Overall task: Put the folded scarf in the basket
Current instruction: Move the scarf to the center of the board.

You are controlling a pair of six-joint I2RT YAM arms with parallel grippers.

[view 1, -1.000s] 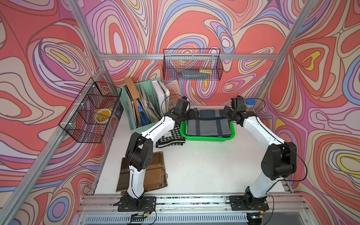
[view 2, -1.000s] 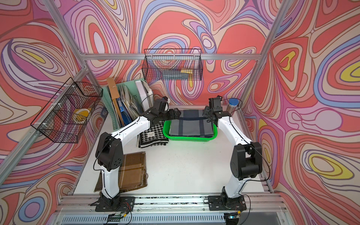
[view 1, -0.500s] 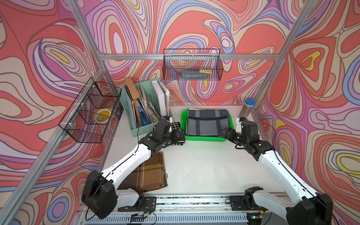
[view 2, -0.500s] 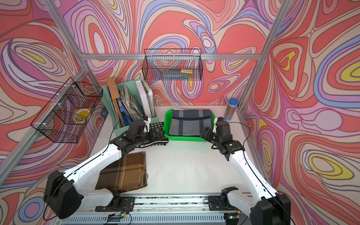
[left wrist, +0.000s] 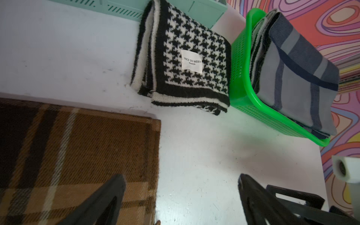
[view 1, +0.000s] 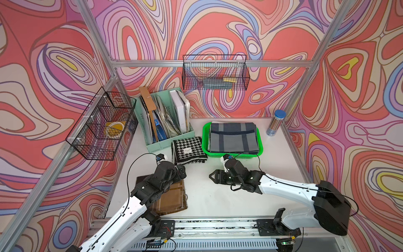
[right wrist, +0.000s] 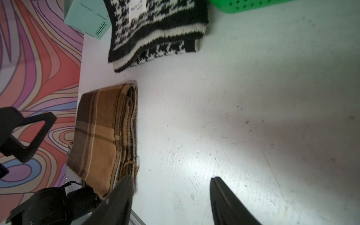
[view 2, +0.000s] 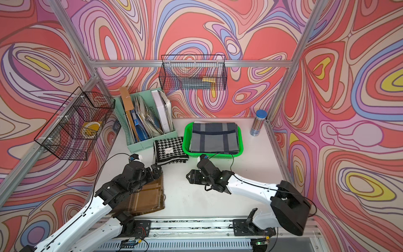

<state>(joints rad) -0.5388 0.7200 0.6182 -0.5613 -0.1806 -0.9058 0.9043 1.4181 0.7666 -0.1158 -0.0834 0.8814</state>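
The bright green basket (view 1: 204, 139) (view 2: 185, 139) stands at the back of the table, and a folded grey scarf with dark blue stripes (view 1: 233, 137) (view 2: 214, 137) lies inside it. The left wrist view shows that scarf (left wrist: 296, 78) stacked above the basket's rim (left wrist: 243, 93). My left gripper (view 1: 182, 170) (left wrist: 181, 179) is open and empty over the corner of a brown plaid scarf (view 1: 172, 196) (left wrist: 78, 155). My right gripper (view 1: 212, 175) (right wrist: 172, 180) is open and empty above bare table, in front of the basket.
A folded black-and-white houndstooth scarf (view 1: 188, 150) (right wrist: 155, 29) lies just left of the basket. Behind it stands a mint file organizer (view 1: 161, 122). Black wire baskets hang on the left wall (view 1: 102, 126) and back wall (view 1: 214, 74). A blue-capped tube (view 1: 275, 123) stands back right.
Both arms have drawn back from the basket's sides toward the front of the table. The grey scarf stays in the basket. The right jaws have narrowed slightly.
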